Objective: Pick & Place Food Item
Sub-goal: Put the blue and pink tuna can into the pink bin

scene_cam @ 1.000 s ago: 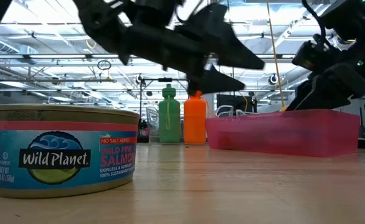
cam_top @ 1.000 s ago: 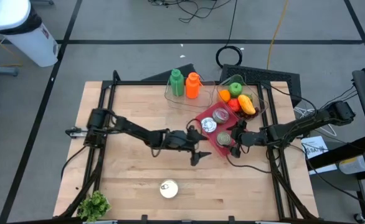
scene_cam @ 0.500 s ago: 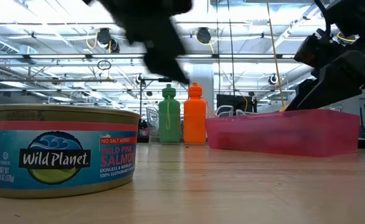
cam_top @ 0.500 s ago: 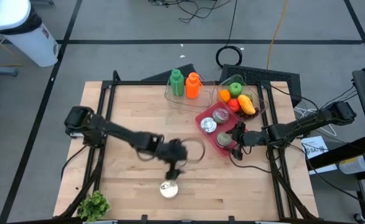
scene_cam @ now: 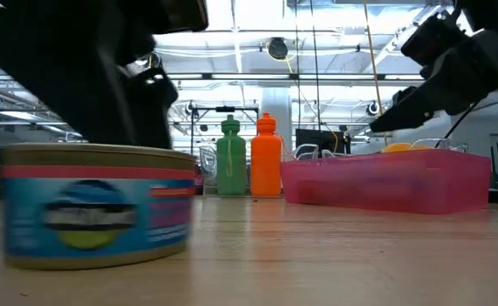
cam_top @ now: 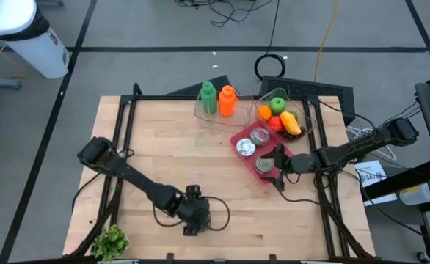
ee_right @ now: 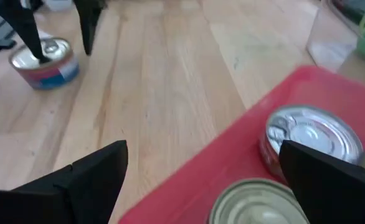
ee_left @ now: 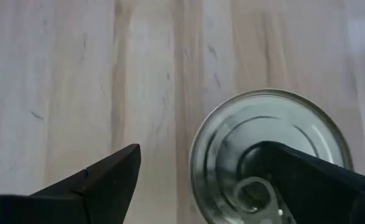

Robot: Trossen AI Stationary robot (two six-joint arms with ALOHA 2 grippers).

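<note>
A tin of salmon stands upright on the wooden table near its front edge. My left gripper is open and points steeply down at it. One finger is over the lid, and the other is beside the tin above bare wood. The right wrist view shows the tin and those fingers from afar. My right gripper is open over the near edge of the red tray, touching nothing. The tray holds three tins. My left gripper comes at the tin from above, slanting down. One fingertip is on the lid near the pull tab. The other finger touches nothing. The tin stands upright on the table with its base on the wood, and it looks smeared in the low view.
A green bottle and an orange bottle stand at the far edge. A clear bin of fruit sits behind the red tray. A leafy green lies at the front left corner. Bare wood lies between the tin and the tray.
My left gripper has swung from the middle of the table beside the tray toward the near edge. It has tipped to point down and has come over the tin. The tin has shifted slightly sideways in the low view. My right gripper has tipped up a little over the tray.
</note>
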